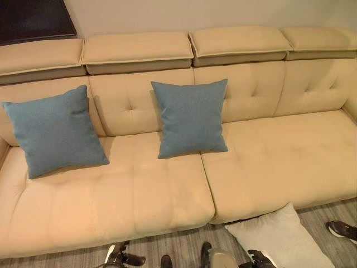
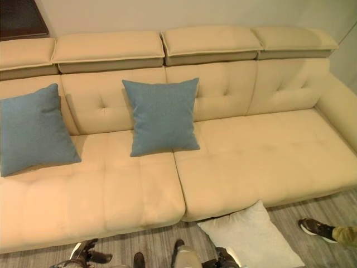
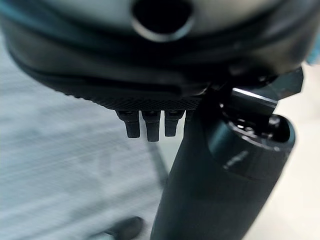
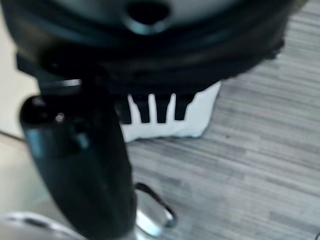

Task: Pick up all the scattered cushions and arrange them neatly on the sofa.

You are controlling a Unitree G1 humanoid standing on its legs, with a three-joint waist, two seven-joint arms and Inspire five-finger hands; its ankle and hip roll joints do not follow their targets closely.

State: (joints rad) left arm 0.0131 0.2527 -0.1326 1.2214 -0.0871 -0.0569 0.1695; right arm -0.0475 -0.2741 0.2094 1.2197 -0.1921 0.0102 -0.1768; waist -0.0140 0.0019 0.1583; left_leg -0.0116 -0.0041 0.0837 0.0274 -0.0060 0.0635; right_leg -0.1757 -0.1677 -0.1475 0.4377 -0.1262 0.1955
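Note:
Two blue cushions lean upright against the backrest of the beige sofa [image 1: 268, 162]: one [image 1: 53, 131] at the left end, one [image 1: 191, 117] near the middle. A white cushion [image 1: 281, 237] lies on the floor against the sofa's front, right of centre. My right hand [image 1: 259, 258] hangs just beside its near left corner; its fingers [image 4: 150, 107] are straight and hold nothing, with the white cushion [image 4: 200, 115] past them. My left hand [image 1: 120, 255] hangs low over the floor before the left seat, fingers [image 3: 145, 125] straight and empty.
Grey wood-look floor [image 1: 167, 243] runs along the sofa's front. A person's shoe [image 1: 340, 229] stands on the floor at the right, close to the white cushion. A dark panel [image 1: 33, 19] sits behind the sofa at the upper left. The sofa's right seat is bare.

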